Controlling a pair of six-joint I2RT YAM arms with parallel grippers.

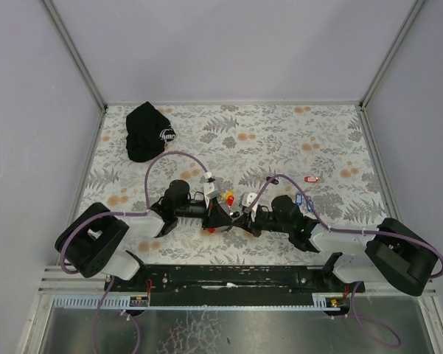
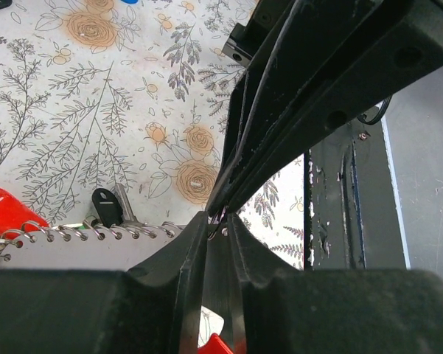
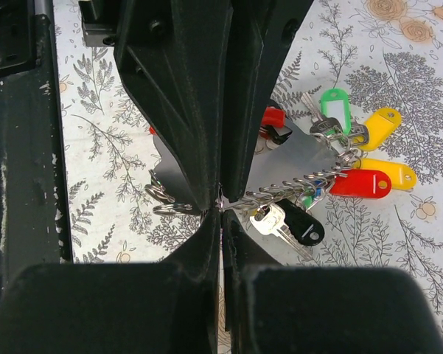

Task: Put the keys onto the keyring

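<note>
My two grippers meet tip to tip at the table's middle, the left gripper [image 1: 227, 215] [image 2: 220, 223] coming from the left and the right gripper [image 1: 243, 218] [image 3: 221, 208] from the right. The right is shut, the left slightly open, at the thin wire of the keyring [image 3: 280, 193] [image 2: 96, 233], a coiled wire along a grey plate [image 3: 295, 158]. Several keys hang from it, with tags in green [image 3: 334, 103], yellow [image 3: 379, 125], red [image 3: 361, 183] and black [image 3: 302, 225] [image 2: 105, 206]. A blue-tagged key [image 1: 301, 199] lies apart beside the right arm.
A black cap with a white logo [image 1: 149, 131] sits at the far left. A lone small red tag [image 1: 312, 178] lies right of centre. The keyring's small rings [image 3: 166, 203] rest by my right fingers. The black base rail [image 1: 236, 276] runs along the near edge.
</note>
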